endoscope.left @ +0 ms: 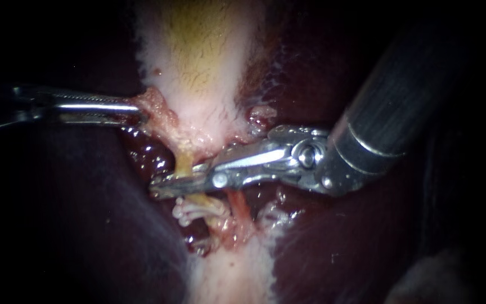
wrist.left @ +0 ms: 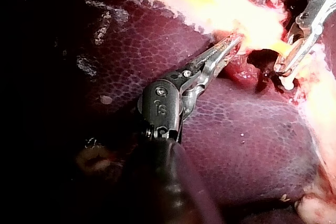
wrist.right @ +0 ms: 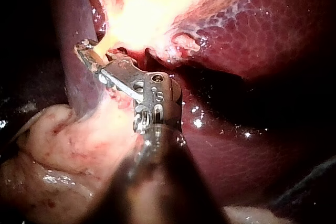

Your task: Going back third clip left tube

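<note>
Across the left tube, which ran down from the gallbladder, the right instrument lay with its jaws narrowly spread astride it, just above the white clips. Its way out, I judged, was rightward along its own shaft. The left instrument pinched the gallbladder.

Dark liver, pale gallbladder apparently lying on it

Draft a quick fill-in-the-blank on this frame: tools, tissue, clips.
1. The left instrument's tool is shut on tissue at the edge of the pale ___.
2. The right instrument crosses a yellowish ___.
3. The clips beside it are coloured ___.
Missing: gallbladder; tube; white.
</note>
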Available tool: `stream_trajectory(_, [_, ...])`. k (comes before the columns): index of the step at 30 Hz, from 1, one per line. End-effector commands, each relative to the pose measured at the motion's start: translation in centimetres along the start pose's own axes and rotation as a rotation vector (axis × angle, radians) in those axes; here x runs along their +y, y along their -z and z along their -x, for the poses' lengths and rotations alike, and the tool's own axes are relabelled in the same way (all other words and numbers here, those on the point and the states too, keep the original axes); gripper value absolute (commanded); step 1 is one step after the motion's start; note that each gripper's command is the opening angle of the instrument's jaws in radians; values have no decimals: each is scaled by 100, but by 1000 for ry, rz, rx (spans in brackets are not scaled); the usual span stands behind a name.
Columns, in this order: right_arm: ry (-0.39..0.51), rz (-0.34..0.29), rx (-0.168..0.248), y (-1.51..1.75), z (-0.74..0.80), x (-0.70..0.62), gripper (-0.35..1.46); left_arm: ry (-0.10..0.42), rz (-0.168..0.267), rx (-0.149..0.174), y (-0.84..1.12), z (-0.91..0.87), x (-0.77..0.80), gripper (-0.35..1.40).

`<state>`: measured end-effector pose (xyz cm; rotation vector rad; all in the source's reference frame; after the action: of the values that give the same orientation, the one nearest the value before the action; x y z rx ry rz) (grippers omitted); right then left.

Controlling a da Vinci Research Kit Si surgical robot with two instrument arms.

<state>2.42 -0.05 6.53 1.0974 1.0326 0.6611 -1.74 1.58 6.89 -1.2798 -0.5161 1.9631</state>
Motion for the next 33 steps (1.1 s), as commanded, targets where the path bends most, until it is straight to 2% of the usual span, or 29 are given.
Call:
stream_trajectory(1, [0, 2, 1, 0, 1, 0, -35, 0, 1, 0, 0, 0, 0, -35])
stream_trajectory(2, [1, 2, 1, -1, 1, 0, -35, 0, 0, 0, 0, 0, 0, -35])
stream_trajectory(5, [21, -12, 22, -6, 2, 1, 19, 0, 0, 0, 0, 0, 0, -35])
stream_trajectory(6, [34, -18, 32, -9, 1, 2, 31, 0, 0, 0, 0, 0, 0, -35])
stream_trajectory(8, [38, -30, 51, -17, 1, 5, 43, 0, 0, 0, 0, 0, 0, -35])
stream_trajectory(13, [47, -31, 47, -29, 11, 12, 46, 0, 0, 0, 1, 0, 1, -35])
stream_trajectory(16, [64, -11, 63, -30, 17, 21, 46, 0, 0, 0, 0, 0, 1, -35])
stream_trajectory(19, [99, 23, 86, -27, 18, 32, 47, 0, 0, 0, 0, 1, 1, -35])
stream_trajectory(26, [202, 147, 159, -9, 16, 58, 50, 0, -1, 0, 0, 2, 2, -35])
stream_trajectory(29, [250, 184, 173, 0, 18, 63, 50, 0, -1, 0, 0, 2, 2, -35])
stream_trajectory(33, [293, 217, 183, 12, 25, 62, 50, -1, -1, 0, 0, 2, 2, -35])
